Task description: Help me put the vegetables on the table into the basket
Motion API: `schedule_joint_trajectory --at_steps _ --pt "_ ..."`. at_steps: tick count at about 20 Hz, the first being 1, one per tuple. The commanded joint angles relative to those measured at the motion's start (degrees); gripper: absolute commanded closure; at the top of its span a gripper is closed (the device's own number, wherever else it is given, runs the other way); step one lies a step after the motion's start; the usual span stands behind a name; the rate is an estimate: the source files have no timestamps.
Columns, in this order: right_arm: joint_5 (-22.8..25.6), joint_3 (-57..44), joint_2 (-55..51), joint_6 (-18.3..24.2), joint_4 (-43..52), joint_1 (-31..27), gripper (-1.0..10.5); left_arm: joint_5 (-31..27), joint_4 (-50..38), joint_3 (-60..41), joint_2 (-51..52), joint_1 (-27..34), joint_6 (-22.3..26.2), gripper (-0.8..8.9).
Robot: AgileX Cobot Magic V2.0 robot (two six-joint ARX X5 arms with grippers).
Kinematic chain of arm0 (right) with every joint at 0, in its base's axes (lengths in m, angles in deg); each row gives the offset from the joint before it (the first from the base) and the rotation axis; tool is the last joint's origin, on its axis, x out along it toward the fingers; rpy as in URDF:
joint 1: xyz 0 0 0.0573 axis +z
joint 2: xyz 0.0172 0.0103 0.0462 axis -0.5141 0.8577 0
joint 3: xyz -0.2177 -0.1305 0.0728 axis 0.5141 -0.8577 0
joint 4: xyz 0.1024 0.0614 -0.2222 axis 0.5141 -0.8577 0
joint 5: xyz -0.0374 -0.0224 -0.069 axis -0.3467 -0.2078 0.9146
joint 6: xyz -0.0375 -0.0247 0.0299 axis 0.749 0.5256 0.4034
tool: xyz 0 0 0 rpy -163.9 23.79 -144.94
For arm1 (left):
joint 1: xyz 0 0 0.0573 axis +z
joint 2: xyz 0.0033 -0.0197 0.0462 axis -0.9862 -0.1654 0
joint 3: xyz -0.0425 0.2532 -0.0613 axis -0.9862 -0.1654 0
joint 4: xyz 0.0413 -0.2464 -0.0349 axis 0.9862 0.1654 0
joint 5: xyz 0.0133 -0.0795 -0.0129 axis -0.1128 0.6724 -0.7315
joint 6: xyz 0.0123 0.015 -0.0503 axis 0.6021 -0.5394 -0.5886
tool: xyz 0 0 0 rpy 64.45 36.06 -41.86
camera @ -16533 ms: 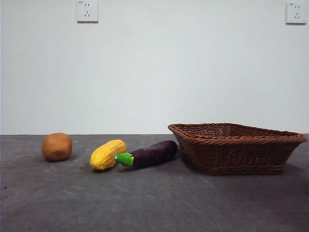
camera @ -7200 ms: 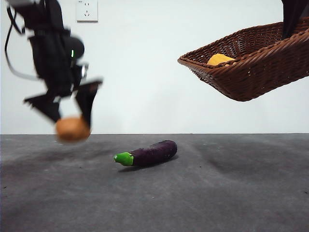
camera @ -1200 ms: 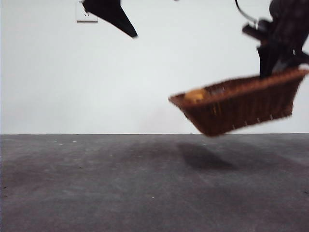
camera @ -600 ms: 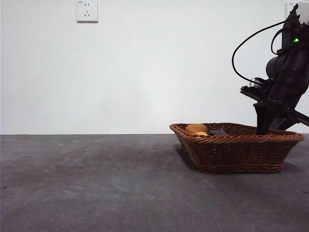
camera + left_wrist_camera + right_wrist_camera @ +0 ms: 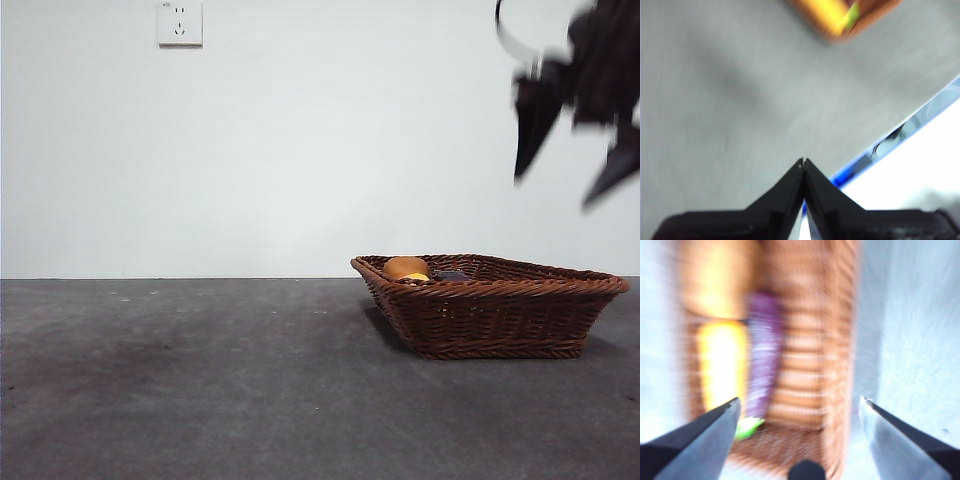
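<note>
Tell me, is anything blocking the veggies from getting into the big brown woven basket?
Nothing visible does. The round brown potato, yellow corn cob and purple eggplant already lie inside the reddish-brown wicker basket. The right gripper hangs open above it.

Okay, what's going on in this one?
All three vegetables sit in the wicker basket on the table: the potato, corn cob and eggplant. The right pincer hangs open above the basket's far end, holding nothing. The left pincer is shut and empty, off to the side over bare table. The packing looks done.
</note>
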Motion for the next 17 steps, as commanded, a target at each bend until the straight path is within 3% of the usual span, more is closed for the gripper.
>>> schedule_joint_trajectory --at_steps 1,2,7,12,17 --pt "1.79 -0.17 -9.20 -0.26 -0.26 2.75 8.6 -2.05 -0.87 -8.59 5.25 -0.79 -8.90 8.22" --pt "4.31 -0.17 -14.23 -0.52 -0.28 4.48 9.6 -2.32 -1.79 -11.91 7.65 -1.55 -10.80 8.22" --pt "19.23 -0.17 -33.00 -3.21 -3.34 12.13 9.5 -3.41 -2.82 -15.54 12.50 -3.30 -11.93 8.22" --pt "21.70 -0.13 -42.36 -4.28 -5.49 12.57 9.5 -2.08 -3.91 -13.97 12.13 -3.30 -11.91 8.16" --pt "24.96 -0.11 -42.84 -4.28 -6.29 12.57 9.5 -2.86 -9.66 -13.97 9.09 -3.30 -10.91 8.12"
